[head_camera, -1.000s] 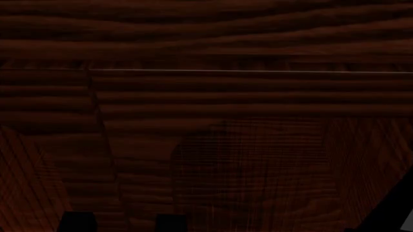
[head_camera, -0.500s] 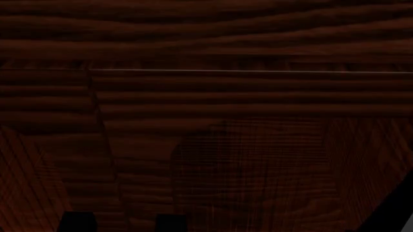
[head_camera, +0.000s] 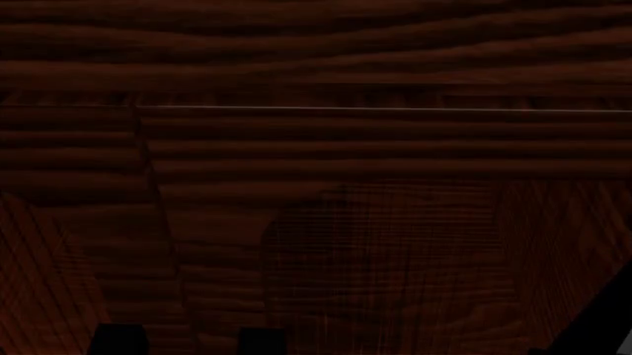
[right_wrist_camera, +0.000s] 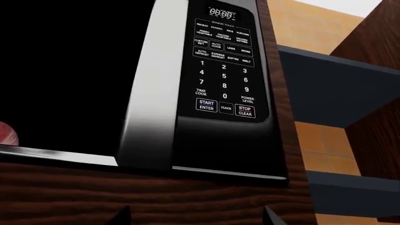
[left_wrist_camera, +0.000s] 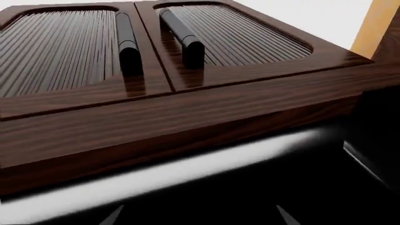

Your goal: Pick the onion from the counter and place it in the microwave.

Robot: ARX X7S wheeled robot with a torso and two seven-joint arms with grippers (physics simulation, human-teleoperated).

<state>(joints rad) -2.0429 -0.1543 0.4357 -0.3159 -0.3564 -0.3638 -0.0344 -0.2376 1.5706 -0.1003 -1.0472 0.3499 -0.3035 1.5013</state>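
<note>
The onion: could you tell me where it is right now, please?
Only a reddish sliver of the onion shows, at the edge of the right wrist view, inside the microwave's dark cavity, across the silver frame from the keypad.

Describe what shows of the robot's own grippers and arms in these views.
Little shows. The left gripper appears only as two thin, pointed, pale grey fingertips. The right gripper shows two similar pointed tips, dark and in shadow. In the head view, two plain black blocks and a black slanted limb edge the frame. No cables or markings are visible.
</note>
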